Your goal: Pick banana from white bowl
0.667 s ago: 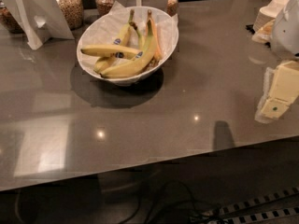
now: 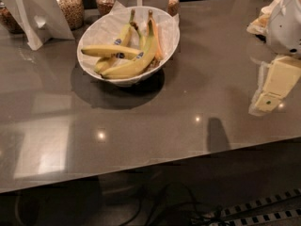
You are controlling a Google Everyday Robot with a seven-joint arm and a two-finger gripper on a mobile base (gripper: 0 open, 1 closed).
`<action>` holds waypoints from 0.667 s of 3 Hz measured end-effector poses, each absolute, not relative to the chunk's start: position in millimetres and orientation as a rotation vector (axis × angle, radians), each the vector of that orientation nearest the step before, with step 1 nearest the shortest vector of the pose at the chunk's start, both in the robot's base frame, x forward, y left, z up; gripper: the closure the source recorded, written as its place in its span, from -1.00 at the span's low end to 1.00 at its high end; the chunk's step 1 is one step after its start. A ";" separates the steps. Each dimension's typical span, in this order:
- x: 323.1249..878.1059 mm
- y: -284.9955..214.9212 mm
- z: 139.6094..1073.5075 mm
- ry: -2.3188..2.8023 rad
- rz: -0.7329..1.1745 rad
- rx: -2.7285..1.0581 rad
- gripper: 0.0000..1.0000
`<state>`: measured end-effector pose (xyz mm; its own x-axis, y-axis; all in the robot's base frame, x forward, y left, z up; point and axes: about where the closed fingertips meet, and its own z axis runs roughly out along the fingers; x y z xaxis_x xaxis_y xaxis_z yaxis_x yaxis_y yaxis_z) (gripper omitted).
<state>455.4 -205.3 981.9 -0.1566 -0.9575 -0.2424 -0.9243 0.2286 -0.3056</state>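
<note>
The white bowl [image 2: 167,41] lined with crinkled white paper stands on the grey table at the back centre-left. Several yellow bananas lie in it. The banana [image 2: 134,65], long and strongly curved with a greenish stem and a small blue sticker, lies along the bowl's front right side. A straighter banana [image 2: 108,51] lies across it to the left. My gripper [image 2: 272,84], cream-coloured, hangs at the right edge of the camera view above the table, far right of the bowl and apart from it.
Glass jars of nuts [image 2: 69,4] stand behind the bowl along the table's back edge. A white folded card stand [image 2: 35,13] is at the back left. The table's front edge [image 2: 141,171] runs across below; cables lie on the floor.
The gripper has shifted slightly left at the right edge. The bowl and bananas have not moved.
</note>
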 end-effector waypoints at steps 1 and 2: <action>489.6 -186.2 986.6 1.970 -0.122 -1.758 -1.00; 525.0 -163.3 992.1 1.825 -0.109 -1.762 -1.00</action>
<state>525.0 -163.3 992.1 0.0544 -0.9340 -0.3530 -0.8853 0.1184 -0.4497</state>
